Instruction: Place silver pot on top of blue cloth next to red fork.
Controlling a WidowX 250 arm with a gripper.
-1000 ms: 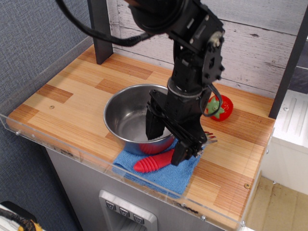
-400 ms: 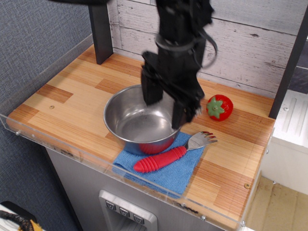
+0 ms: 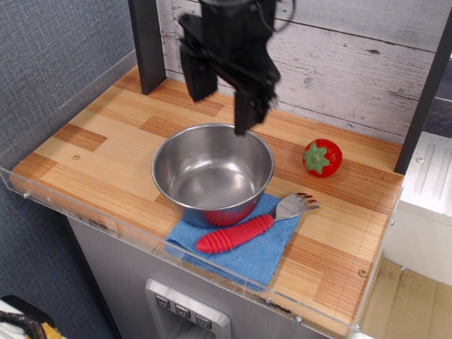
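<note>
The silver pot (image 3: 212,174) stands upright with its front part on the blue cloth (image 3: 240,251), its back part over the wooden table. The red fork (image 3: 244,232) lies on the cloth right in front of the pot, its metal tines pointing right past the cloth's edge. My gripper (image 3: 220,102) is open and empty, raised above the pot's far rim, its two black fingers hanging apart and touching nothing.
A red toy strawberry (image 3: 322,157) with green leaves sits on the table right of the pot. A dark post (image 3: 146,42) stands at the back left. A clear plastic lip (image 3: 176,251) runs along the table's front edge. A white plank wall is behind.
My gripper has let go of the pot's right rim, risen and moved back and left. The pot, cloth and fork stay put.
</note>
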